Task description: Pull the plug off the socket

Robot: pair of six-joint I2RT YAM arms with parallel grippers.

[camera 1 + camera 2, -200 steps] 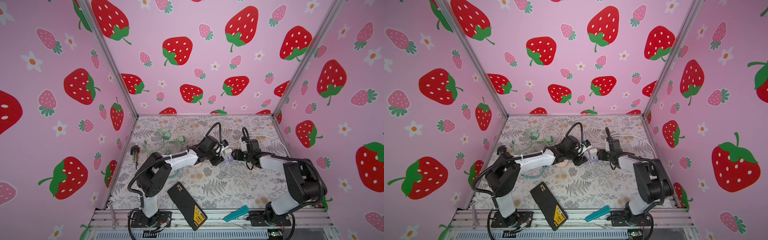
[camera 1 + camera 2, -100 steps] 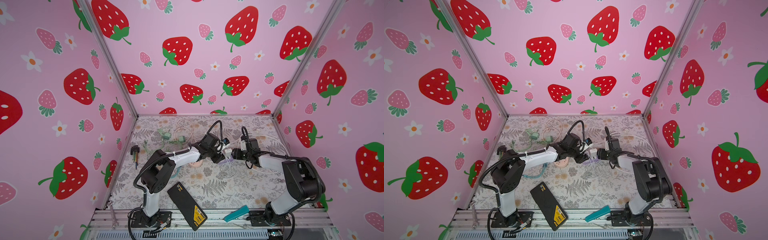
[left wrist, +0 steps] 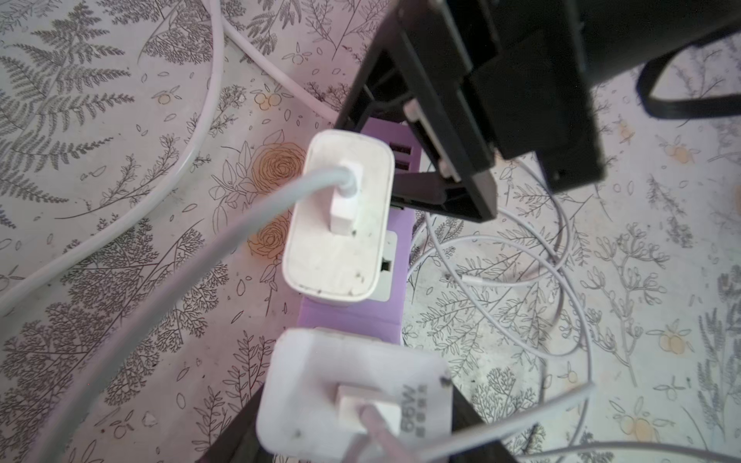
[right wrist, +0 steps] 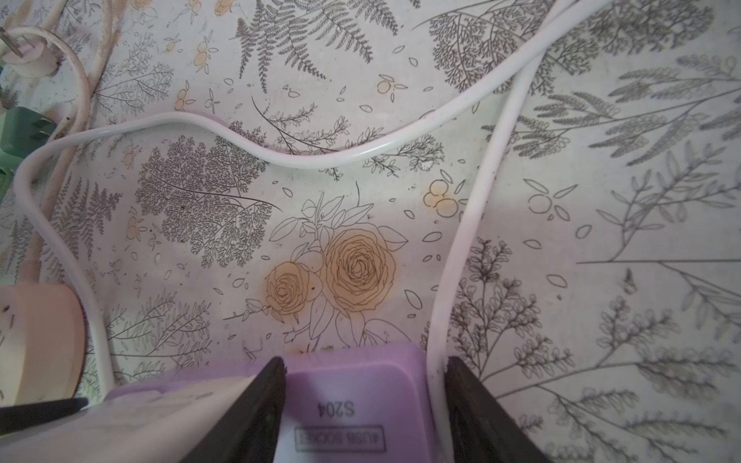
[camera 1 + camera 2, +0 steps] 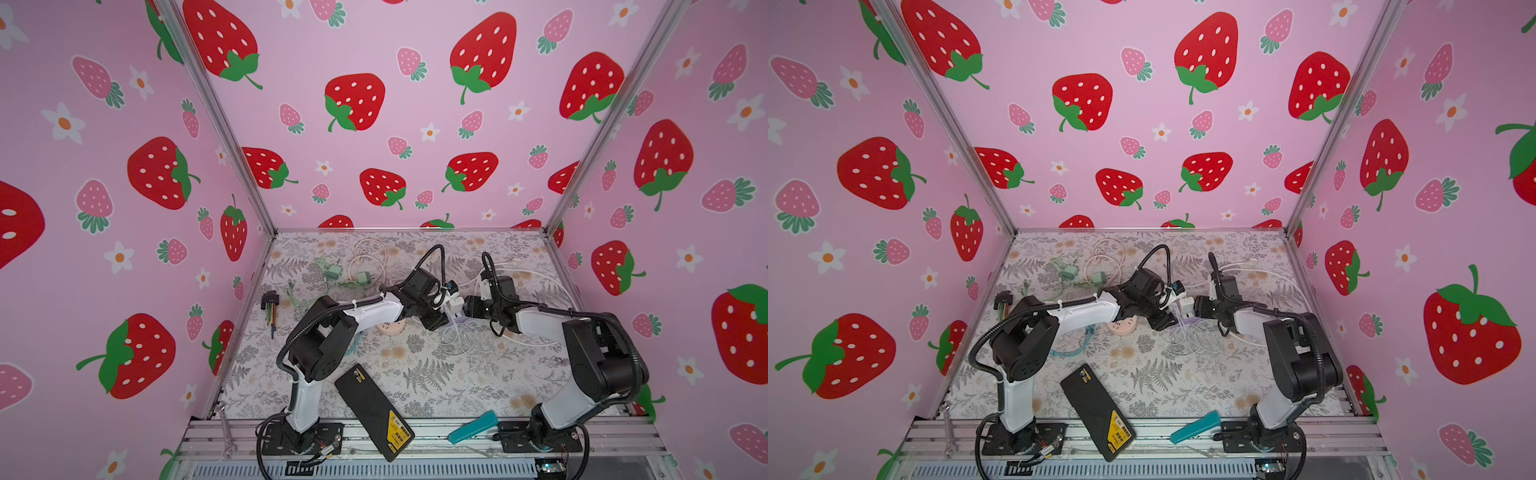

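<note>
Gripping the white square charger plug [image 3: 320, 385] with the left gripper [image 3: 355, 423] at the left end of the purple plastic socket strip [image 3: 349, 316], mid floral tabletop [image 5: 415, 374]; clamping its right end with the right gripper [image 4: 363, 377].

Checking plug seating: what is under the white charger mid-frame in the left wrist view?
The purple socket strip, with its white outlet face showing beside the white charger. The charger's prongs and outlet are covered.

The right gripper [image 3: 379, 158] clamps one end of the socket [image 3: 349, 316]; a second plug [image 3: 353, 385] crowds the other, hemming the standing plug [image 3: 341, 240]. Thin cables [image 3: 501, 282] litter one flank; the bench [image 3: 132, 192] opposite lies barer.
</note>
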